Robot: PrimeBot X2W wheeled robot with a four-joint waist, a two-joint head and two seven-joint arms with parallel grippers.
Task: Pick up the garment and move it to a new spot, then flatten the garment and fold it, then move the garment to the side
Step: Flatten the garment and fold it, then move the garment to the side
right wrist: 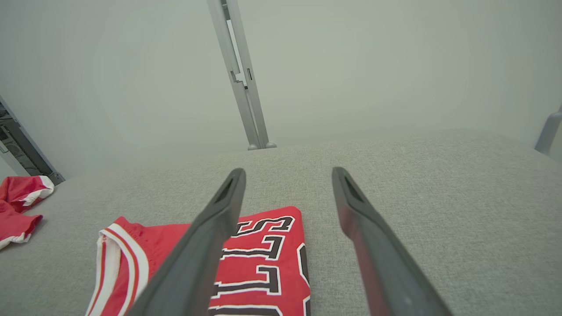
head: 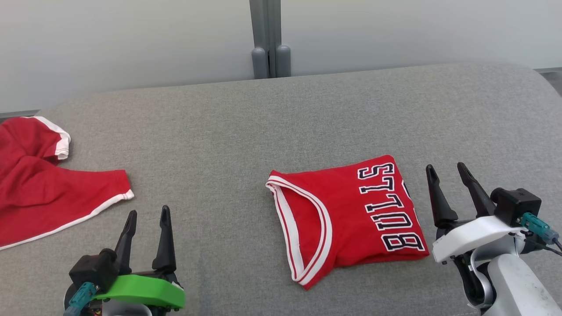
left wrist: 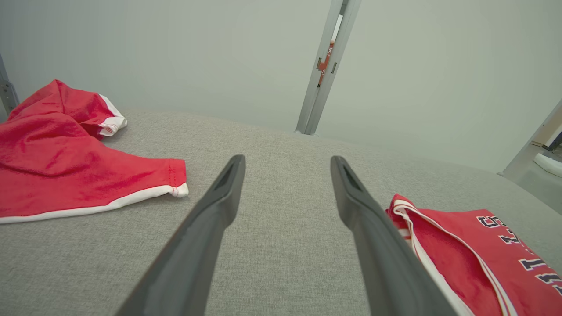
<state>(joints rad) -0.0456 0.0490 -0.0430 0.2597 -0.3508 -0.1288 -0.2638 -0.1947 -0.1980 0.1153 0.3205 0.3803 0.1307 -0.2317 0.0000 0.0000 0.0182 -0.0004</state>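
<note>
Right now the red Bulls jersey point(head: 351, 210) lies folded in a compact packet on the grey bench point(head: 263, 123), right of centre in the head view, lettering toward its right edge and a white-trimmed opening toward its left. Both your tools are spread wide and hold nothing: the left tool point(head: 148, 211) sits at the lower left over bare bench, well apart from the jersey, and the right tool point(head: 445, 166) stands just beside its right edge without touching. A second red garment point(head: 39, 184) lies crumpled at the far left of the frame. Judging by the neat fold, what remains is the move to the side, so protect that fold. Lower the right tool over the lettered edge so it closes on all layers together; a pinch on the top layer alone would likely peel the packet open. Bring the left tool across to the trimmed opening, which looks the loosest end, and take it the same way. Lift both ends evenly, just clear of the bench, carry the packet level, and set it down before letting go. Aim for the open stretch at the right of the frame, away from the crumpled garment, so the two do not tangle.
</note>
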